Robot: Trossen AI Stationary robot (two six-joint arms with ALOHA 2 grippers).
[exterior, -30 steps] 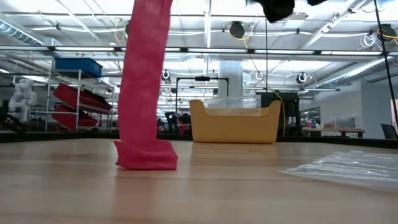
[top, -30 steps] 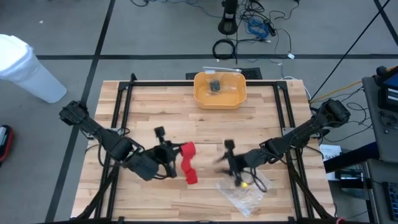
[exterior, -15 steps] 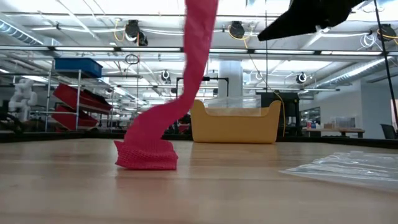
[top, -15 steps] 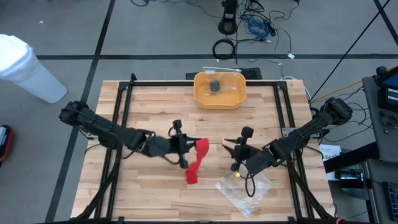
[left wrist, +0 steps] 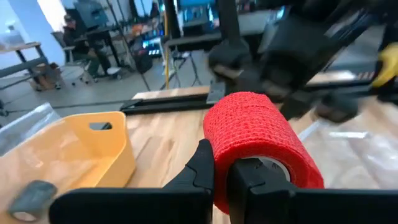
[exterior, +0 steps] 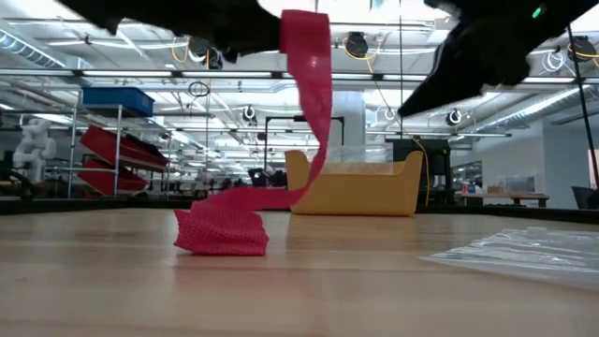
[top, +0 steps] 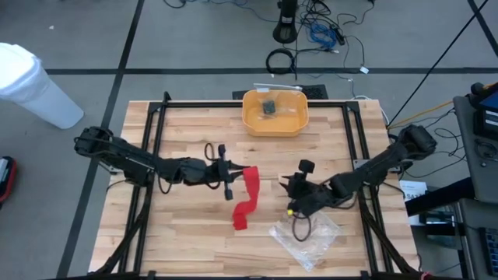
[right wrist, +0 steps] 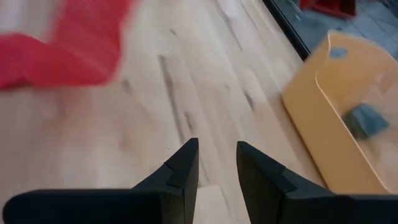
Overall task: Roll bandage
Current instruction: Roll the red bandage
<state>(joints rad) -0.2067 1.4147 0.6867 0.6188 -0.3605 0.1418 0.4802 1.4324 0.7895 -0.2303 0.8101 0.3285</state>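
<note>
The bright red bandage (top: 247, 194) is a long strip. Its upper end is up in my left gripper (top: 231, 180), which reaches in from the table's left and is shut on it. The strip curves down, and its lower end lies bunched on the wood (exterior: 220, 234). My right gripper (top: 292, 194) hovers to the right of the strip, above the table. Its fingers (right wrist: 180, 171) point slantwise down with a narrow gap between them and nothing in it. The left wrist view shows the red strip (left wrist: 255, 134) draped over my fingertips. My left gripper pinches the bandage's upper end (left wrist: 231, 163) between its two shut fingers, and the strip folds over the fingertips. The fingers come nearly level from the table's left. The strip hangs slack below them, and its bunched lower end (top: 240, 221) rests on the table.
A yellow bin (top: 275, 111) holding a small grey thing stands at the table's far edge. A clear crinkled plastic bag (top: 305, 237) lies near the front edge, right of the bandage. Bare wood lies between the bandage and the bin.
My left gripper has gone down and toward the table's right with the bandage's upper end. The strip, which stood straight up, now sags in a curve, and its bunched end has stayed put. My right gripper has tipped downward and sunk a little.
</note>
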